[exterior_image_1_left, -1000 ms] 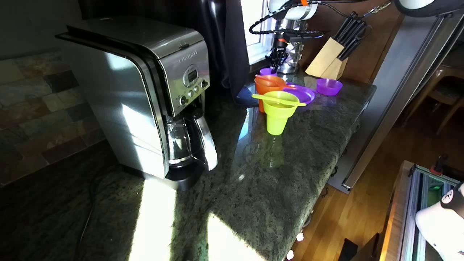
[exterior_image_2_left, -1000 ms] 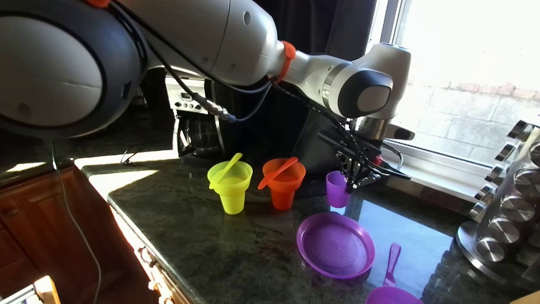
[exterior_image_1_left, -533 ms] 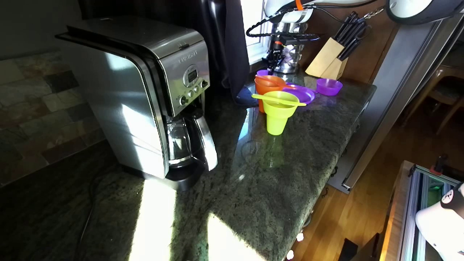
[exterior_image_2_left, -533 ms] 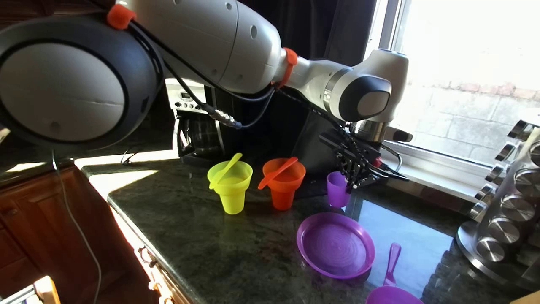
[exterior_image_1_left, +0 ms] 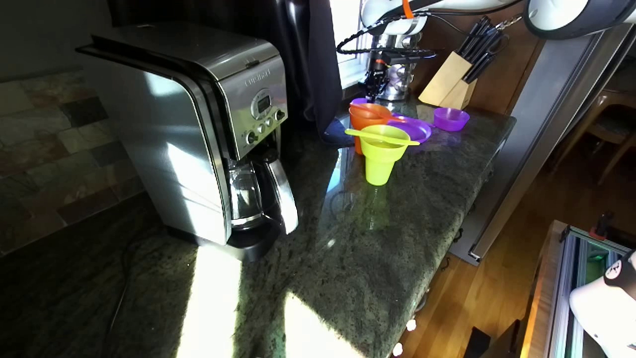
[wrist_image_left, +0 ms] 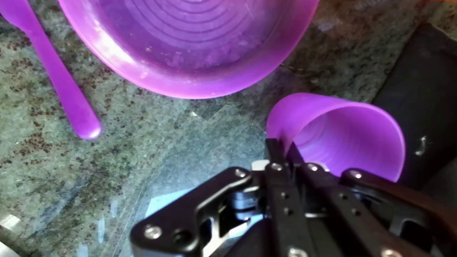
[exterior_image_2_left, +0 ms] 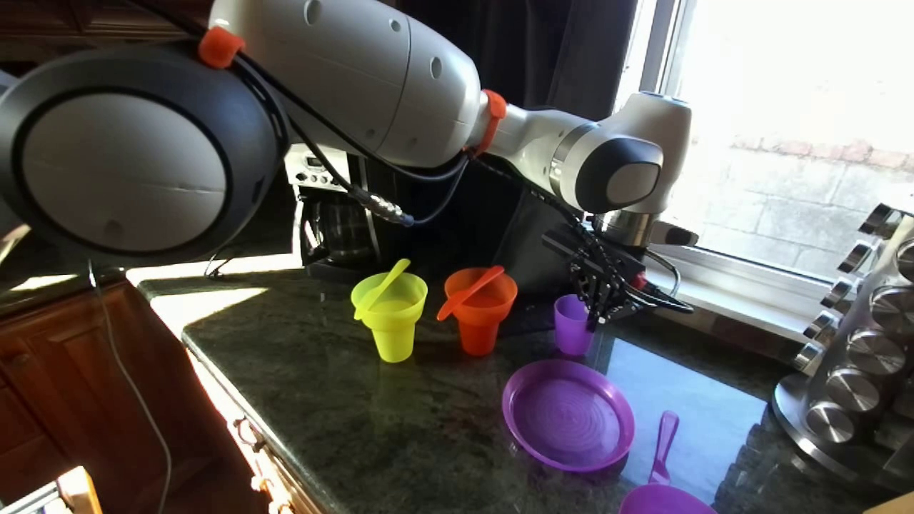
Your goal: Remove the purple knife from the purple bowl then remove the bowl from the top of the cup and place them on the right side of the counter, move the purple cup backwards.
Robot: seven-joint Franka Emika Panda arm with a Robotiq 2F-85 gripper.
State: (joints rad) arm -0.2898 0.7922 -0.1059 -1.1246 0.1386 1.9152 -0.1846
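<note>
The purple cup (exterior_image_2_left: 570, 335) stands upright on the dark counter by the window wall. In the other exterior view it shows only partly (exterior_image_1_left: 358, 101), behind the orange cup. My gripper (exterior_image_2_left: 596, 321) is shut on the cup's rim; in the wrist view its fingertips (wrist_image_left: 283, 142) lie on either side of the wall of the cup (wrist_image_left: 353, 139). The purple bowl (exterior_image_1_left: 450, 119) sits apart at the counter's far end and is cut off in an exterior view (exterior_image_2_left: 665, 500). A purple utensil (exterior_image_2_left: 665, 435), also in the wrist view (wrist_image_left: 60, 78), lies beside the bowl; I cannot tell whether it is the knife.
A purple plate (exterior_image_2_left: 568, 414) lies in front of the cup. An orange cup (exterior_image_2_left: 478, 335) and a yellow cup (exterior_image_2_left: 393, 343), each with a utensil across its rim, stand beside it. A spice rack (exterior_image_2_left: 857, 357), knife block (exterior_image_1_left: 447, 82), coffee maker (exterior_image_1_left: 258, 99) and dark curtain (exterior_image_1_left: 325, 74) surround the area.
The arm has shifted slightly in both exterior views. The purple cup has moved a little with the gripper, leftward behind the orange cup in an exterior view. The plate and bowl have not moved.
</note>
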